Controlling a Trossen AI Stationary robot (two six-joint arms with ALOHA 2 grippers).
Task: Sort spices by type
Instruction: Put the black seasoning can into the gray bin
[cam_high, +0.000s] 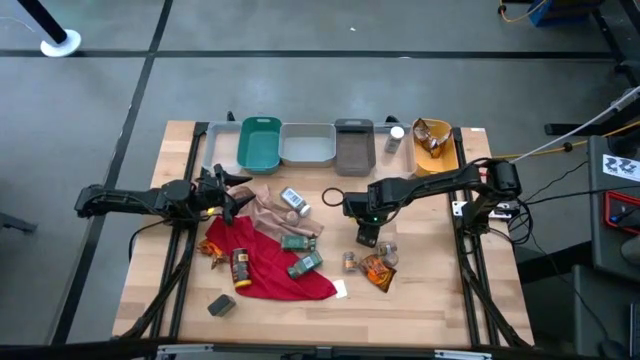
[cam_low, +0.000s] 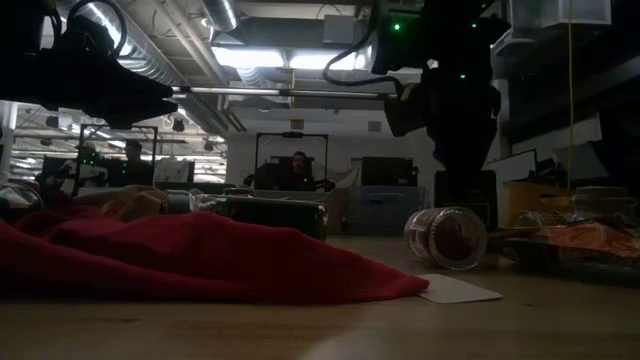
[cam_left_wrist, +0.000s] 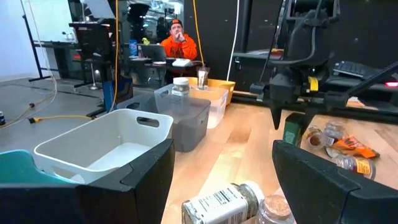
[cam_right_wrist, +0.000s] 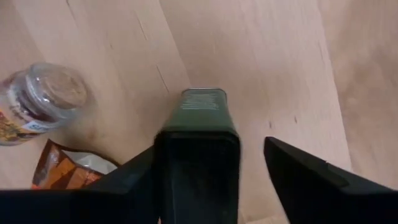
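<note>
My right gripper (cam_high: 368, 236) points down over the table's middle right, open, with a dark green spice box (cam_right_wrist: 202, 134) between its fingers. The left wrist view shows that box (cam_left_wrist: 291, 134) standing on the wood under the gripper. Beside it lie a clear jar (cam_right_wrist: 37, 102), a second small jar (cam_high: 350, 262) and an orange packet (cam_high: 378, 270). My left gripper (cam_high: 215, 190) waits open and level at the table's left, by the tan cloth (cam_high: 270, 210). More spices lie on the red cloth (cam_high: 265, 265). My right gripper comes at the green box from above, fingers pointing down. One finger (cam_right_wrist: 146, 171) stands right against the box's side (cam_right_wrist: 166, 149); I cannot tell whether it touches. The other finger (cam_right_wrist: 305, 180) stands clear of the box, with bare wood between them.
Along the far edge stand a teal bin (cam_high: 260, 143), a pale bin (cam_high: 308, 145), a grey bin (cam_high: 353, 145), a white-capped jar (cam_high: 395, 138) and a yellow bin (cam_high: 432, 147) with a packet in it. A dark box (cam_high: 221, 304) lies near the front left. A person sits beyond the table.
</note>
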